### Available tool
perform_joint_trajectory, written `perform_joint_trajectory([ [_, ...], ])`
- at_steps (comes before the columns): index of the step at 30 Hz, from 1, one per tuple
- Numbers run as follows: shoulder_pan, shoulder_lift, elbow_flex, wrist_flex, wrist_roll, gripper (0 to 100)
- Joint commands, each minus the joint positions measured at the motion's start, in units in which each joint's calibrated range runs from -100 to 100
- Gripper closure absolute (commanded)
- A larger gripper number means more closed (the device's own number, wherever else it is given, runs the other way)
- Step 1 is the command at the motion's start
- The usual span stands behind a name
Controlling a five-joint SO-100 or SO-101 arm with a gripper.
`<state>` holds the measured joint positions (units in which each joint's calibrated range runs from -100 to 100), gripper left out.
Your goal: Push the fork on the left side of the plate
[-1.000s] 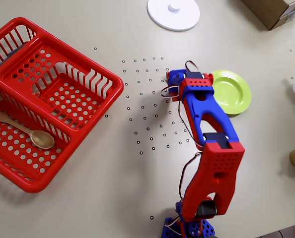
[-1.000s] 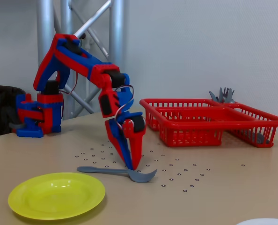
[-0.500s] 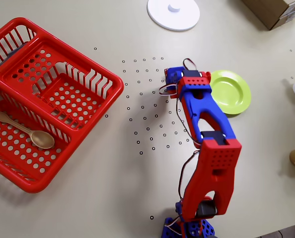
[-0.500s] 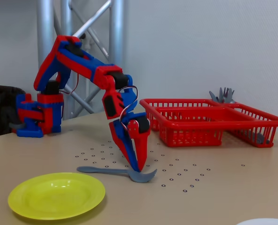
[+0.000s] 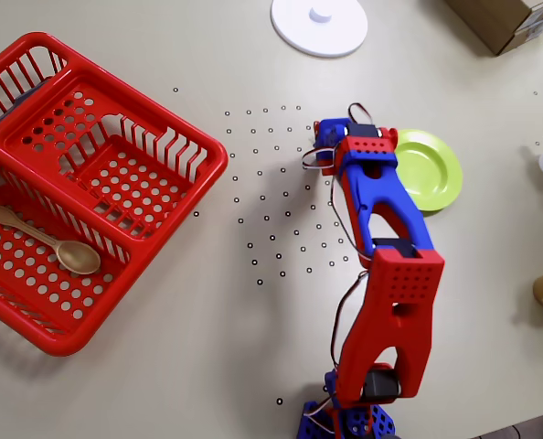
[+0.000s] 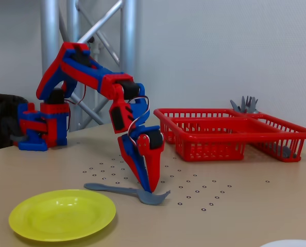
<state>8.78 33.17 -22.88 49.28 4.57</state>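
My pincer (image 6: 151,189) looks closed, tip pressing down on the fork (image 6: 123,191), which lies flat on the tabletop (image 6: 235,216) right under it. The plate (image 6: 62,214) sits just beyond the handle end, so I'd say nearly done, maybe a small nudge left.

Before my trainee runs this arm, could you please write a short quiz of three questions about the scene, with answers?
1. True or false: the fork lies on the plate.
2. In the fixed view, where does the gripper meet the fork? A) at the handle end; B) near the tines; C) nowhere, it hangs high above.
3. Fill in: in the overhead view, a tan ____ lies in the red basket.

Key:
1. False; it lies on the table beside the plate, apart from it.
2. B.
3. spoon.
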Motion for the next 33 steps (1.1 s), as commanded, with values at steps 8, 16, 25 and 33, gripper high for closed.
perform_joint_trajectory([
  [8,3.8,-1.6,-4.2,0.7,1.4,100],
  [16,5.6,-0.9,-5.6,0.7,2.3,100],
  [25,4.9,-1.4,-6.1,0.7,1.8,100],
  [33,-0.5,-9.8,1.6,0.8,0.4,100],
])
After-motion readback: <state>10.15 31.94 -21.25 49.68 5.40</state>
